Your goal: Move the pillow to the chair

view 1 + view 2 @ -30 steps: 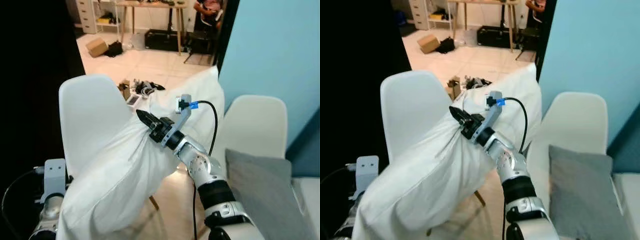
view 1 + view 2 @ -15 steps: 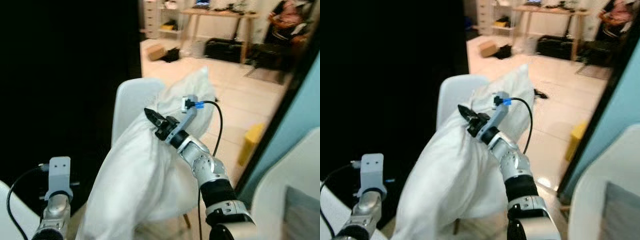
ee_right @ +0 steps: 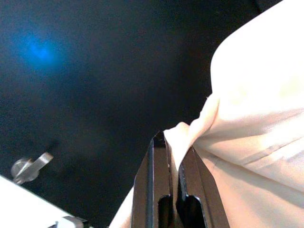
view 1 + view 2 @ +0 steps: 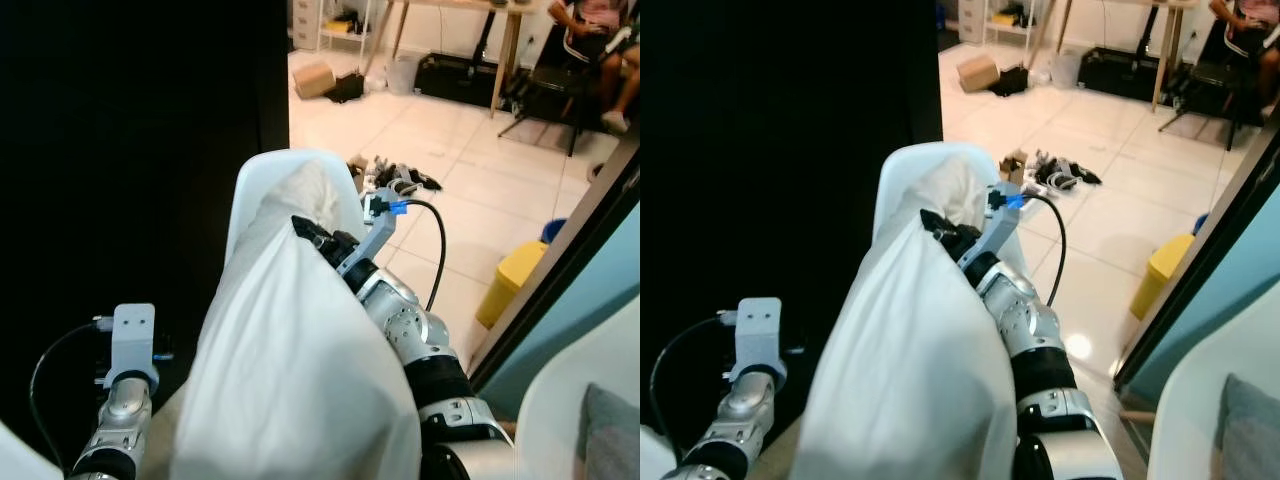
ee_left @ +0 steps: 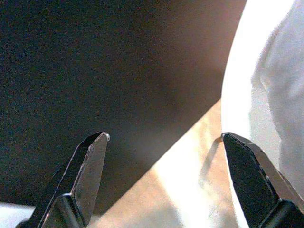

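My right claw (image 3: 173, 156) is pressed together on a fold of the white pillow (image 4: 300, 370), pinching the cloth near the pillow's upper edge. The pillow hangs from that pinch in the air in front of me, long and upright, covering most of my chest in the head views. Just behind its top stands the white chair (image 4: 262, 190), whose rounded back peeks out above and to the left of the pillow.

Compared with a second ago, my view has swung left: the blue wall and the second chair with the grey cushion have slid off to the right edge, and the dark wall now takes up the left half. The pillow has come upright and now lines up with the white chair's back, where before it slanted across it.

My left claw (image 5: 166, 178) is spread wide and holds nothing; it sits low beside the pillow, which brushes past one finger.

I judge the carrying is nearly done; lowering the pillow onto the seat is what remains. The seat itself is hidden behind the pillow.
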`<state>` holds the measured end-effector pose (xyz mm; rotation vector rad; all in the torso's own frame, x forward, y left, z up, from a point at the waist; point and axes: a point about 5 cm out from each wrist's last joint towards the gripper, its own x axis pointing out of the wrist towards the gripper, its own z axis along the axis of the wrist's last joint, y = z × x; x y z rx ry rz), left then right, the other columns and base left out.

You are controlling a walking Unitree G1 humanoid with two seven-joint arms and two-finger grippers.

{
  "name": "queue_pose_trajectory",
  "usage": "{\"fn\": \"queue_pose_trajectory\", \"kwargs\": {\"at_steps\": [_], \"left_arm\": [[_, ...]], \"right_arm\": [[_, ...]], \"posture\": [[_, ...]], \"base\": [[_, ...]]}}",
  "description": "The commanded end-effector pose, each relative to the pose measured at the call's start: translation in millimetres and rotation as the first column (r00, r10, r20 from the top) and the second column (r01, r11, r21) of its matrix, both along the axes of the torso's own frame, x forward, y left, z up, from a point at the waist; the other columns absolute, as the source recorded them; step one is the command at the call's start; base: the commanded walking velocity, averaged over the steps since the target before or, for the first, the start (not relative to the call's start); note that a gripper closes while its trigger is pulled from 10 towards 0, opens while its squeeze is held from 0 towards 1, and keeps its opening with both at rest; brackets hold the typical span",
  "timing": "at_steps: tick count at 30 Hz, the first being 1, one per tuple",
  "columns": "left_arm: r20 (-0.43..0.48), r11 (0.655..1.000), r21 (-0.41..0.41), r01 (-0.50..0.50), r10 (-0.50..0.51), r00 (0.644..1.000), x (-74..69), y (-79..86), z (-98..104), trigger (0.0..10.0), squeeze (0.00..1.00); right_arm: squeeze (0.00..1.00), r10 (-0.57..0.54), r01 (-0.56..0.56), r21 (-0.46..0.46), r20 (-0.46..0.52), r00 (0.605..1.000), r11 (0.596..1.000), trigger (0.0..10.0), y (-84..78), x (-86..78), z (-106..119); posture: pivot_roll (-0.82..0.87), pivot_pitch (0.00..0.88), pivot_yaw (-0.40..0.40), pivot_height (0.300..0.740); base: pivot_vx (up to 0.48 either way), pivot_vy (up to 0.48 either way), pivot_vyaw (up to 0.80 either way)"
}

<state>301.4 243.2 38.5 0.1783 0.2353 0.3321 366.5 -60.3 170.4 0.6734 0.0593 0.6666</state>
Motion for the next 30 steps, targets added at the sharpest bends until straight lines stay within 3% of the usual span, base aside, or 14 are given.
{"fn": "queue_pose_trajectory", "kwargs": {"at_steps": [1, 5, 7, 10, 17, 21, 23, 25, 26, 27, 30], "left_arm": [[-0.007, 1.000, 0.006, 0.012, -0.012, 1.000, -2.3, 0.3, -2.1, 10.0, 0.00], [-0.003, 1.000, 0.012, 0.020, -0.020, 1.000, -1.7, -1.1, -1.5, 10.0, 0.00], [-0.005, 1.000, 0.014, 0.022, -0.022, 1.000, -2.6, -1.7, -2.4, 10.0, 0.00], [-0.011, 1.000, 0.008, 0.025, -0.025, 1.000, -3.7, -2.1, -3.8, 10.0, 0.00], [-0.017, 0.999, -0.005, 0.041, -0.041, 0.999, -3.7, -3.9, -4.7, 10.0, 0.00], [-0.019, 0.999, -0.014, 0.051, -0.051, 0.999, -2.6, -5.2, -4.4, 10.0, 0.00], [-0.019, 0.999, -0.014, 0.051, -0.051, 0.999, -2.6, -5.2, -4.4, 10.0, 0.00], [-0.024, 0.998, -0.018, 0.054, -0.054, 0.998, -2.7, -5.8, -4.9, 10.0, 0.00], [-0.024, 0.998, -0.018, 0.054, -0.054, 0.998, -2.7, -5.8, -4.9, 10.0, 0.00], [-0.031, 0.998, -0.037, 0.051, -0.052, 0.998, -3.1, -6.3, -6.3, 10.0, 0.00], [-0.047, 0.995, -0.082, 0.066, -0.070, 0.996, -3.5, -9.2, -9.4, 10.0, 0.00]], "right_arm": [[0.00, -0.029, 0.029, 0.000, 0.069, 0.997, 1.000, 10.0, 4.7, 4.8, 17.0], [0.00, -0.053, 0.055, -0.050, 0.049, 0.997, 0.997, 10.0, 3.4, 7.1, 11.3], [0.00, -0.060, 0.063, -0.154, 0.026, 0.998, 0.986, 10.0, 3.7, 6.9, -1.5], [0.00, -0.044, 0.043, -0.216, 0.001, 0.999, 0.975, 10.0, 6.4, 5.0, -10.0], [0.00, -0.045, 0.038, -0.216, -0.030, 0.999, 0.976, 10.0, 7.4, 5.9, -14.0], [0.00, -0.072, 0.041, -0.309, -0.088, 0.994, 0.950, 10.0, 6.1, 7.0, -27.4], [0.00, -0.072, 0.041, -0.309, -0.088, 0.994, 0.950, 10.0, 6.1, 7.0, -27.4], [0.00, -0.114, 0.040, -0.394, -0.165, 0.980, 0.918, 10.0, 2.5, 5.5, -44.0], [0.00, -0.114, 0.040, -0.394, -0.165, 0.980, 0.918, 10.0, 2.5, 5.5, -44.0], [0.00, -0.161, 0.033, -0.468, -0.236, 0.958, 0.883, 10.0, -3.5, 2.5, -60.0], [0.00, -0.192, 0.013, -0.530, -0.285, 0.939, 0.848, 10.0, -8.9, -1.6, -73.4]], "posture": [[-0.02, 0.044, 0.004, 0.740], [-0.01, 0.046, 0.003, 0.740], [-0.01, 0.046, 0.003, 0.740], [-0.01, 0.048, 0.004, 0.735], [-0.01, 0.048, 0.004, 0.711], [-0.01, 0.048, 0.005, 0.696], [-0.01, 0.048, 0.005, 0.696], [-0.01, 0.049, 0.006, 0.686], [-0.01, 0.049, 0.006, 0.686], [-0.01, 0.050, 0.005, 0.676], [0.00, 0.052, 0.006, 0.661]], "base": [[0.000, 0.000, 0.00], [0.000, 0.000, 0.00], [0.000, 0.000, 0.00], [0.000, 0.000, 0.00], [0.000, 0.000, 0.00], [0.000, 0.000, 0.00], [0.000, 0.000, 0.00], [0.000, 0.000, 0.00], [0.000, 0.000, 0.00], [0.000, 0.000, 0.00], [0.000, 0.000, 0.00]]}}
